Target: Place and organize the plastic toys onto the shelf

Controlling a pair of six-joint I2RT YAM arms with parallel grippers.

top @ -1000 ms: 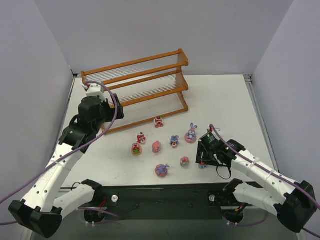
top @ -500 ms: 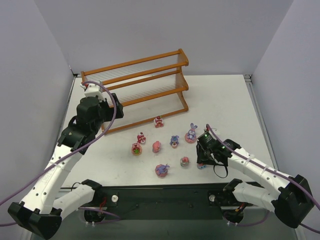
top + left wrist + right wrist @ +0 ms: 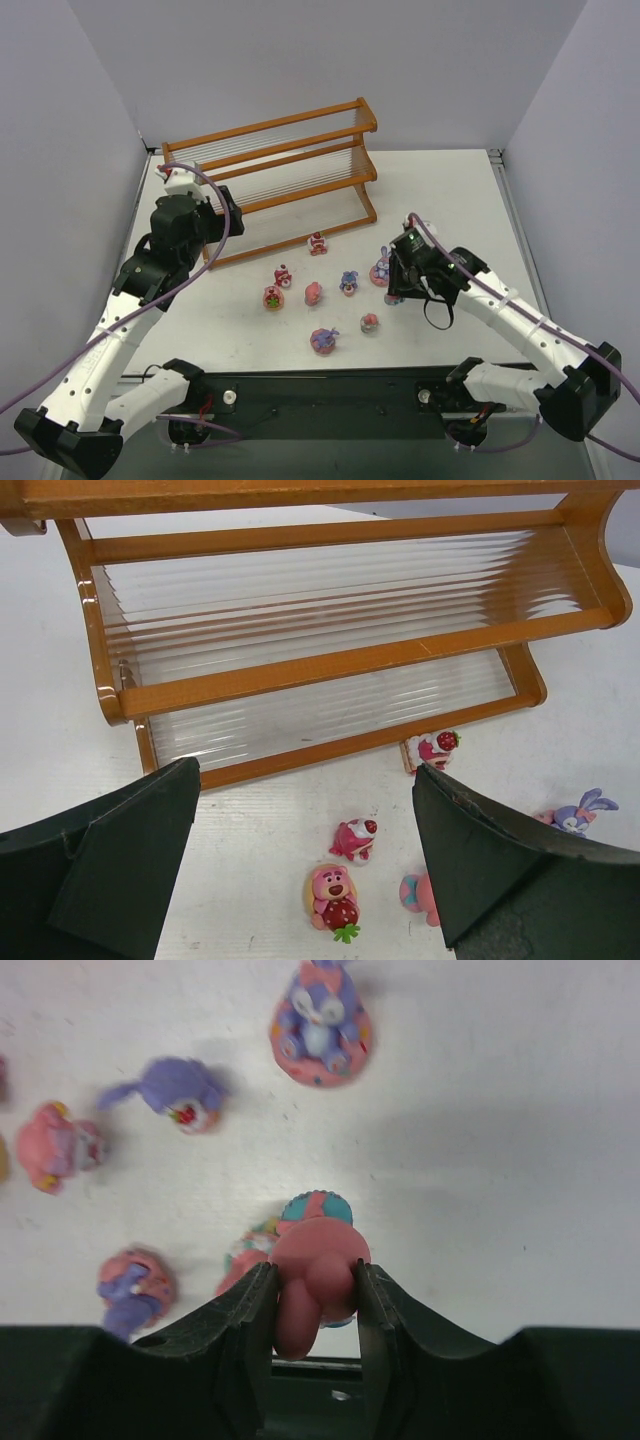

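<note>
The shelf [image 3: 362, 187] stands at the back left, with its orange-brown frame [image 3: 330, 663] filling the left wrist view; no toy shows on its rod tiers. Several plastic toys lie on the table in front of it, among them a red-and-white one [image 3: 317, 243], a pink bear with a strawberry [image 3: 338, 895] and a purple bunny on a pink base [image 3: 320, 1025]. My right gripper [image 3: 312, 1295] is shut on a pink toy [image 3: 312, 1265] with a teal base, held above the table. In the top view that toy shows just below the right gripper's fingers. My left gripper [image 3: 305, 870] hangs open before the shelf's lower left.
To the left of the held toy lie a purple figurine on its side [image 3: 175, 1090], a pink one [image 3: 55, 1145] and a pink-and-purple one [image 3: 130, 1285]. Grey walls close in the table on three sides. The black base rail [image 3: 330, 385] runs along the near edge.
My right gripper closed on the pink toy near the front right, lifted it and carried it away from the near edge toward the purple bunny. The left arm barely moved.
</note>
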